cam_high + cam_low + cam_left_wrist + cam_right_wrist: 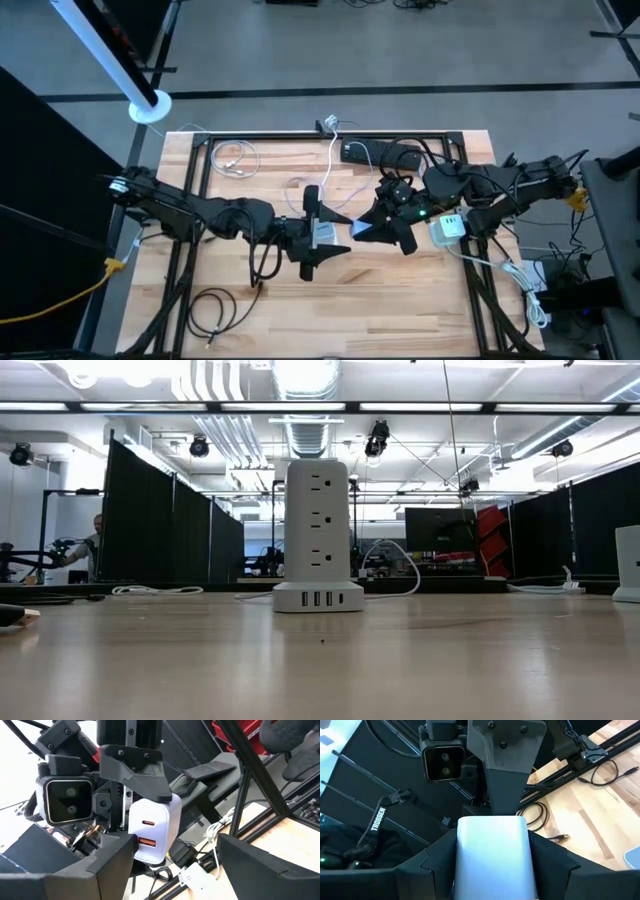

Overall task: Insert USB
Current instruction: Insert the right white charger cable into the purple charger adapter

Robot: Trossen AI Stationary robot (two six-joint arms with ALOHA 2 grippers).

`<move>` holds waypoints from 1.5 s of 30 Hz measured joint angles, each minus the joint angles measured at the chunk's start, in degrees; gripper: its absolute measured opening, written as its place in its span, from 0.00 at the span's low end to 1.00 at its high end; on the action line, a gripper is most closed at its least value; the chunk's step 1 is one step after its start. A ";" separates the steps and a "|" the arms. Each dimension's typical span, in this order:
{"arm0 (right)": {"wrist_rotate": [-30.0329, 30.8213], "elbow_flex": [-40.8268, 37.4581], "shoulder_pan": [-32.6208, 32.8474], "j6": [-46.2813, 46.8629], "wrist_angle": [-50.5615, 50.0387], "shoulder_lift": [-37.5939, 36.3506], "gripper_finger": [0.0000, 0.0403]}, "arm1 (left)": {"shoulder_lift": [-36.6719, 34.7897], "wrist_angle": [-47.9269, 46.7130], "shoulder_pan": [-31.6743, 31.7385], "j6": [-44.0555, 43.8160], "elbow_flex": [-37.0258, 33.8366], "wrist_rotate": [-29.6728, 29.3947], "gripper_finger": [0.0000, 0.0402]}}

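Two grippers meet mid-bench: my right gripper (492,865) has its fingers clamped on the charger (152,832), ports facing my left gripper (175,865), fingers wide, empty.

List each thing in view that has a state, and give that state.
USB charger: held off the table in the right hand.
right hand: shut on the USB charger.
left hand: open, fingertips just short of the USB charger.
power strip tower: upright on the table, visible sockets empty.
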 joint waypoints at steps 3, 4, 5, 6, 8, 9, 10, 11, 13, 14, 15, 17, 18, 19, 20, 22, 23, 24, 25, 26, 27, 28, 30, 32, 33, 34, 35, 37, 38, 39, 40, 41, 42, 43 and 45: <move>-0.10 0.00 0.18 -0.02 -0.04 0.00 0.47 | 0.00 0.40 0.00 -0.93 0.00 -0.02 0.68; -0.10 0.00 0.24 -0.03 -0.07 0.00 0.47 | 0.00 0.44 0.00 -0.97 0.00 -0.04 0.68; -0.10 0.00 0.24 -0.08 -0.13 0.00 0.47 | 0.00 0.45 0.00 -0.97 0.00 -0.10 0.68; -0.10 0.00 0.24 -0.09 -0.24 0.03 0.47 | 0.00 0.49 0.00 -0.97 0.00 -0.14 0.68; -0.15 0.00 0.26 -0.15 -0.31 0.13 0.47 | 0.00 0.80 0.02 -0.97 0.00 -0.21 0.68; -0.17 -0.02 0.26 -0.24 -0.42 0.20 0.47 | 0.00 0.85 0.02 -0.97 0.00 -0.31 0.68; -0.15 -0.02 0.26 -0.28 -0.54 0.24 0.47 | 0.06 1.19 0.02 -0.97 0.00 -0.39 0.68; -0.15 -0.02 0.24 -0.28 -0.41 0.38 0.47 | 0.10 1.28 0.02 -0.99 0.00 -0.42 0.68; -0.18 -0.02 0.24 -0.31 -0.31 0.53 0.47 | 0.33 1.42 0.07 -1.00 0.00 -0.38 0.68; -0.26 -0.02 0.26 -0.31 -0.26 0.73 0.47 | 0.58 1.65 0.10 -1.00 0.00 -0.22 0.68; -0.34 -0.02 0.26 -0.33 -0.27 0.89 0.47 | 0.78 1.71 0.11 -1.02 0.00 0.06 0.68; -0.36 -0.02 0.26 -0.33 -0.41 1.43 0.47 | 1.24 1.63 0.11 -1.19 0.00 1.15 0.67; -0.39 -0.04 0.26 -0.33 -0.41 1.55 0.47 | 1.47 1.62 0.11 -1.25 0.00 1.48 0.66; -0.39 -0.08 0.24 -0.33 -0.43 1.64 0.47 | 1.65 1.63 0.09 -1.26 0.00 1.50 0.63; -0.41 -0.09 0.24 -0.28 -0.38 1.72 0.47 | 1.70 1.63 0.09 -1.26 0.00 1.50 0.60; -0.74 -0.09 0.26 0.08 -0.53 1.86 0.47 | 1.69 1.67 0.09 -1.26 0.00 1.40 0.49; -0.85 -0.09 0.26 0.21 -0.83 1.88 0.47 | 1.59 1.63 0.11 -1.26 0.00 1.20 0.43; -1.08 -0.09 0.26 0.44 -1.25 1.88 0.47 | 1.46 1.19 0.11 -1.23 0.00 1.28 0.35; -1.37 -0.11 0.26 1.11 -1.55 1.88 0.47 | 1.25 0.90 0.03 -0.95 0.00 1.10 0.29; -1.55 -0.09 0.26 1.64 -1.87 1.88 0.47 | 0.99 0.40 0.02 -0.76 0.00 1.03 0.28; -1.33 -0.09 0.24 1.81 -2.05 1.88 0.47 | 0.76 -0.21 0.07 -0.92 0.00 1.06 0.29; -1.16 -0.09 0.23 2.05 -2.28 1.88 0.47 | 0.46 -0.72 0.11 -1.29 -0.01 1.04 0.30; -1.03 -0.09 0.20 2.13 -2.34 1.92 0.47 | 0.03 -1.43 0.13 -2.22 -0.02 0.98 0.30; -0.87 -0.09 0.20 1.90 -2.34 1.97 0.47 | -0.31 -2.43 0.13 -2.58 -0.02 0.98 0.30; -0.85 -0.09 0.20 1.88 -2.34 2.03 0.47 | -0.42 -3.13 0.13 -2.70 -0.02 1.02 0.30; -0.87 -0.09 0.20 1.89 -2.44 2.07 0.47 | -0.57 -3.76 0.13 -2.74 -0.02 1.26 0.30; -0.84 -0.09 0.18 2.01 -2.52 2.09 0.47 | -0.67 -4.50 0.15 -2.83 0.04 1.75 0.30; -0.99 -0.09 0.17 2.70 -2.54 2.12 0.47 | -0.70 -7.23 0.22 -2.95 1.27 2.97 0.30; -1.22 -0.09 0.17 3.07 -2.44 2.12 0.47 | -0.70 -8.76 0.23 -2.77 2.13 3.47 0.30; -1.68 -0.09 0.13 3.48 -2.37 2.12 0.47 | -0.65 -10.44 0.31 -2.43 3.22 4.19 0.29; -2.65 -0.09 -0.04 4.30 -2.12 2.21 0.47 | -0.63 -12.50 0.53 -1.80 4.38 5.38 0.29; -4.05 -0.09 -0.36 4.84 -1.75 2.29 0.47 | -0.62 -14.38 0.78 -1.33 5.48 7.02 0.29; -6.09 -0.05 -0.73 5.46 -1.57 2.45 0.47 | -0.33 -15.79 1.30 -1.24 6.47 9.03 0.29; -8.35 -0.01 -0.95 6.47 -2.06 2.58 0.49 | 0.06 -17.40 2.05 -1.37 7.56 11.92 0.29; -13.64 -0.24 -1.11 9.12 -4.69 2.51 0.58 | 0.28 -22.51 3.39 -1.86 9.63 19.79 0.29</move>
